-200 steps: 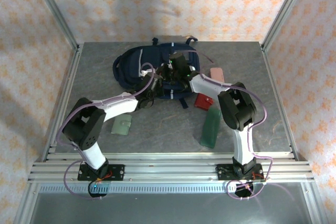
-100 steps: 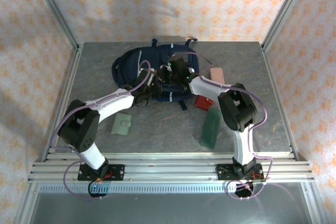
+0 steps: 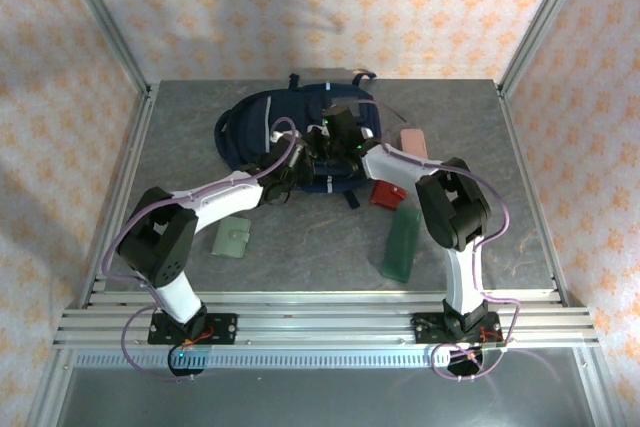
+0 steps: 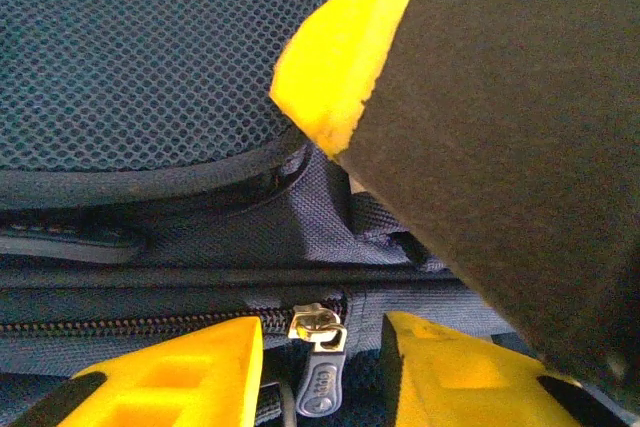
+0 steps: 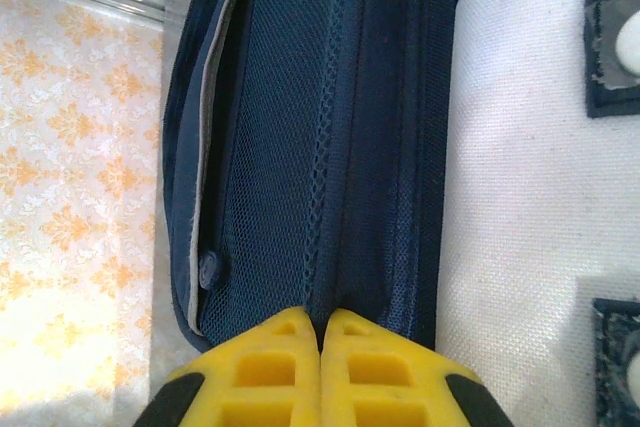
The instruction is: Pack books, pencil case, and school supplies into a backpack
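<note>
Open left gripper (image 4: 323,347) straddled the metal zipper pull (image 4: 320,387) of the navy fabric backpack (image 3: 245,127). That pull was probably the best hold on such limp cloth. Right gripper (image 5: 320,332) was closed.

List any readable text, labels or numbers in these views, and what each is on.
No text can be read.
On the zipper pull: an embossed mark, too blurred to read.
On the white patch of the backpack: no print seen.
On the wallet, red square, green rectangle and pencil case: too small to tell.
</note>
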Tool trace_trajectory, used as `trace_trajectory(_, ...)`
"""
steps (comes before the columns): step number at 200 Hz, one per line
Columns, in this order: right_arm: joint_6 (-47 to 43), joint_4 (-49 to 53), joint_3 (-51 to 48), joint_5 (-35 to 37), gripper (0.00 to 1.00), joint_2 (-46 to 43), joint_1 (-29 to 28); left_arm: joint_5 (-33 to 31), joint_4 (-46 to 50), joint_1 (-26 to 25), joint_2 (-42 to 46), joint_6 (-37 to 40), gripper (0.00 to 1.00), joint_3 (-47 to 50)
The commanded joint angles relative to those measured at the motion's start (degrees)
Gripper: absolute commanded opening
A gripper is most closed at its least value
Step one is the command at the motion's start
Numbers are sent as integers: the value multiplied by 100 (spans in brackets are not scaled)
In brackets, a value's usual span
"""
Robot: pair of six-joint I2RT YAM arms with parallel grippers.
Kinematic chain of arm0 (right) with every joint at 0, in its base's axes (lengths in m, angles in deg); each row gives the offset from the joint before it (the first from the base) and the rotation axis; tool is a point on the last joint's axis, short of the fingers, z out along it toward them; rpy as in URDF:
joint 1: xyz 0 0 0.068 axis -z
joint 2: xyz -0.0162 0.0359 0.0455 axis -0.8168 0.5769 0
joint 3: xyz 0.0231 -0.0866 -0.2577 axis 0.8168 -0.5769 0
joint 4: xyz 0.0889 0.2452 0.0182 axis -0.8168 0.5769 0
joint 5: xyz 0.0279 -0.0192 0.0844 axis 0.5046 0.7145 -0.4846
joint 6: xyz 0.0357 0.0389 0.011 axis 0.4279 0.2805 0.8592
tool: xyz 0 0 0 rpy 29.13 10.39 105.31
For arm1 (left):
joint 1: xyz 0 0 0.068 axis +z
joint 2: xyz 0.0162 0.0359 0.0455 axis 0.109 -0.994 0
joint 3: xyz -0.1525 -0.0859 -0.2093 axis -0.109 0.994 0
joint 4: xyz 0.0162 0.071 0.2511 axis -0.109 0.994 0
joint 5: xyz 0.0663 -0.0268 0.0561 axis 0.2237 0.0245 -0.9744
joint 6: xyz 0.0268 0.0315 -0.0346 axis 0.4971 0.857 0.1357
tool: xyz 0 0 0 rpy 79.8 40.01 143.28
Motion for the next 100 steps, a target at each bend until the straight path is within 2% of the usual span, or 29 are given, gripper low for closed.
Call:
trace_trajectory(1, -58, -623, 179, -117, 0, -396, -104, -113, -144, -181, -278, -42, 5, 76)
trace_trajectory(3, -59, -623, 179, -117, 0, -392, -102, -114, -175, -183, -285, -48, 0, 91)
trace_trajectory(34, -73, -623, 170, -86, 0, -415, -99, -70, -53, -185, -385, -144, 0, -54)
trace_trajectory(44, -86, -610, 184, -81, 0, -415, -99, -50, -16, -204, -323, -182, 19, -43)
trace_trajectory(53, -88, -601, 203, -72, 0, -406, -99, -90, -28, -249, -208, -215, 28, 33)
trace_trajectory(70, -93, -601, 223, -59, 0, -378, -97, -175, -152, -304, 80, -347, 36, 307)
trace_trajectory(100, -43, -675, 223, -108, 0, -353, -98, -271, -452, -354, 466, -681, 40, 840)
